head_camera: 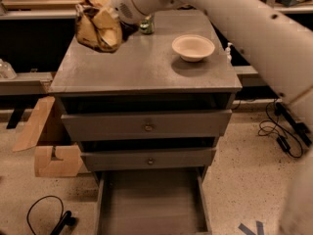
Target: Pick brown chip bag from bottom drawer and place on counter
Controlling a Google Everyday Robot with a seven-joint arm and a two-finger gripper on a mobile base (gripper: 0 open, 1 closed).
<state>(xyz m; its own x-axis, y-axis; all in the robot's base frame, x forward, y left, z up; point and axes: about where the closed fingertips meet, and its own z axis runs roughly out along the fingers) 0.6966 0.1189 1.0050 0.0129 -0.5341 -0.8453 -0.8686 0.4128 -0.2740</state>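
Observation:
The brown chip bag (98, 26), crumpled tan and dark brown foil, hangs in the air above the far left part of the counter (142, 65). My gripper (115, 13) is shut on the bag at its right side, at the end of the white arm that reaches in from the upper right. The fingers are mostly hidden behind the bag. The bottom drawer (152, 199) is pulled open below, a flat grey tray with nothing visible in it.
A cream bowl (193, 47) sits on the counter's right side. A green can (145, 26) stands at the back, just right of the bag. Two drawers with brass knobs (147, 127) are partly open. Cardboard pieces (49, 146) and a black cable (54, 219) lie on the floor at left.

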